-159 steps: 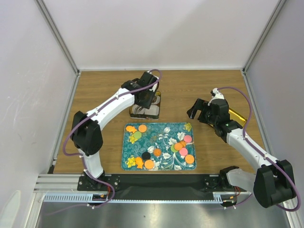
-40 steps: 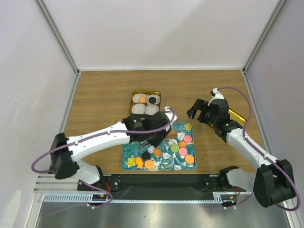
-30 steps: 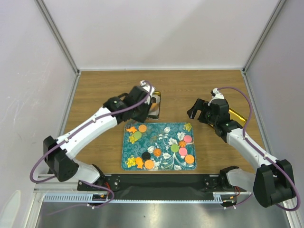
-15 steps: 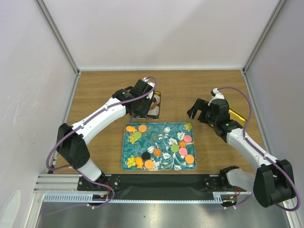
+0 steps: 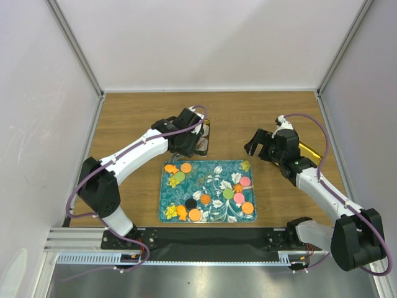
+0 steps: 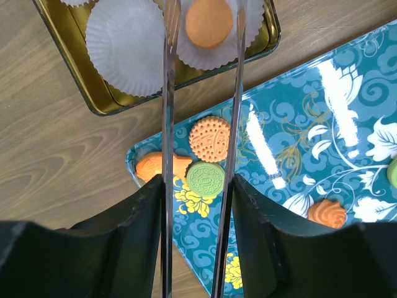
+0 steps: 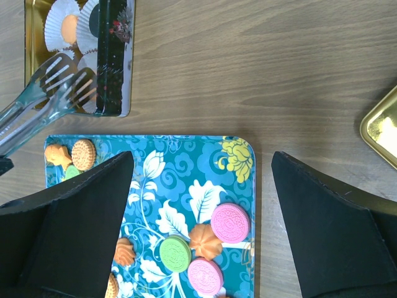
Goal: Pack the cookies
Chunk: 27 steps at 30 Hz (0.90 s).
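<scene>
Left wrist view has the left hand [image 6: 195, 195] clamped on tongs [image 6: 167, 93] over cookies [image 6: 209, 138] that look light, stiff and crumbly, best pinched gently across opposite edges.

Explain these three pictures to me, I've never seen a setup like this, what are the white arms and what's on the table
These are two robot arms bolted at the near edge of a wooden table, each ending in a two-finger gripper. One picture looks down from above. The other two come from a camera on each wrist, so the dark shapes at the bottom are that gripper's own fingers. On the table lie a teal flowered tray with small coloured cookies and, beyond it, a gold tin lined with white paper cups. One cup holds an orange cookie. The left gripper is closed on clear tongs that reach over the tin. The right gripper is open, holds nothing and hangs near the tray's far right corner.
</scene>
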Motion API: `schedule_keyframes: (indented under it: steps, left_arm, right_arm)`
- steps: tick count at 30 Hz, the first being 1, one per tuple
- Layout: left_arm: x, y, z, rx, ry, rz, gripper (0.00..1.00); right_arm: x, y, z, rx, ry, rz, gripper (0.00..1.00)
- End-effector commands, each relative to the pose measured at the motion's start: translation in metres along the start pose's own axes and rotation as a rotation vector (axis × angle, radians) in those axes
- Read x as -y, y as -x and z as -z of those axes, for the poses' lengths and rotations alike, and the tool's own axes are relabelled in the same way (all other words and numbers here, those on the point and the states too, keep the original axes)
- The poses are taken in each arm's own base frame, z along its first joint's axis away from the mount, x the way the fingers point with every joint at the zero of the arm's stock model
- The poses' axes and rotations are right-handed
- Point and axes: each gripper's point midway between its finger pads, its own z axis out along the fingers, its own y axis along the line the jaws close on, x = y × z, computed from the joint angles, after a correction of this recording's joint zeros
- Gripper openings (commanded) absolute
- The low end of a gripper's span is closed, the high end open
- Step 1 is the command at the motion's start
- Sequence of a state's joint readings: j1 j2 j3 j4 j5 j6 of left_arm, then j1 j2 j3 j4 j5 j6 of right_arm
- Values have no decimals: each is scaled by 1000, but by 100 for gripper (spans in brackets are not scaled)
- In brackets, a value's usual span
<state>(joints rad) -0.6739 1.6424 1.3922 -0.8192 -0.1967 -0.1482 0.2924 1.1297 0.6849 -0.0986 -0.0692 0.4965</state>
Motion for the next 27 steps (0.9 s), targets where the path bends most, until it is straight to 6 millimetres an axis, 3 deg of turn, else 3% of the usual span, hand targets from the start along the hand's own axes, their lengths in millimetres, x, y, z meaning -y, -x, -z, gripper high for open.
schedule_keyframes:
  steps: [1, 9, 18, 21, 27]
  left_arm:
    - [0, 9, -2, 39, -17, -7, 51]
    - [-2, 19, 9, 75, -16, -4, 55]
    - [1, 47, 65, 209, -54, 16, 54]
    - [12, 42, 83, 230, -65, -10, 54]
    - [51, 4, 100, 205, -139, -83, 54]
  right_arm:
    - [-5, 9, 1, 30, 19, 8, 100]
    - [-5, 10, 2, 33, 17, 10, 100]
    - [-4, 9, 1, 31, 14, 10, 100]
    - [-5, 10, 1, 32, 16, 12, 100]
    - [-3, 9, 1, 32, 11, 13, 100]
